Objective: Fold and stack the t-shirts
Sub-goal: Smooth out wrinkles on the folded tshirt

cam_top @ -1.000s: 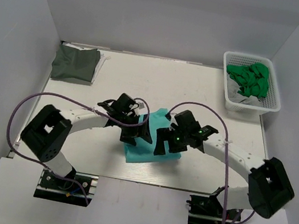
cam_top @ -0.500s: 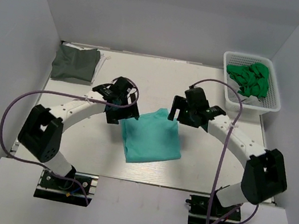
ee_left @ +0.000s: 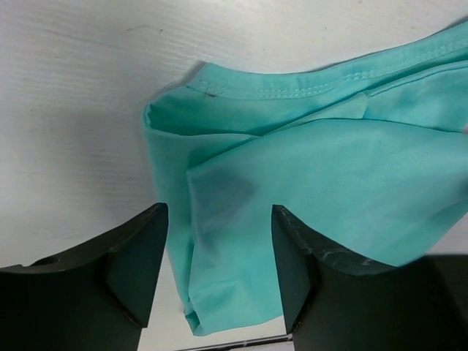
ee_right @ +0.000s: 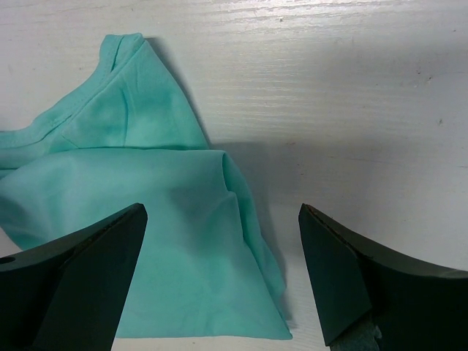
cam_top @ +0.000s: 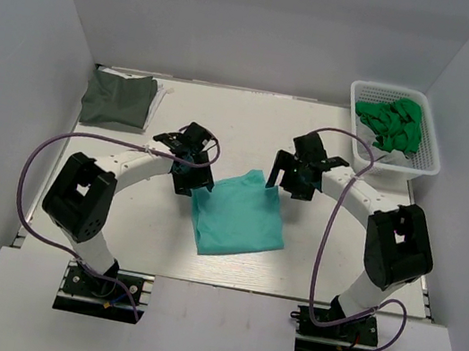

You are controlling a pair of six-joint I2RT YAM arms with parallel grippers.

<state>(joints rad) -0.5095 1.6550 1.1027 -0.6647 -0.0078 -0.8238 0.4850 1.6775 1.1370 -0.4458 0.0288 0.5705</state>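
A folded teal t-shirt (cam_top: 239, 215) lies flat in the middle of the table. My left gripper (cam_top: 194, 181) is open over the shirt's far left corner, the cloth (ee_left: 307, 183) lying loose between its fingers (ee_left: 135, 256). My right gripper (cam_top: 292, 184) is open over the shirt's far right corner, the cloth (ee_right: 168, 241) below and between its fingers (ee_right: 95, 263). A folded dark green-grey t-shirt (cam_top: 119, 99) lies at the far left corner. Crumpled green t-shirts (cam_top: 391, 121) fill a white basket (cam_top: 390, 165) at the far right.
White walls close the table on the left, back and right. The arm cables loop above the table on both sides of the teal shirt.
Both grippers have moved from the middle of the teal shirt to its far corners. The shirt now lies spread flat.
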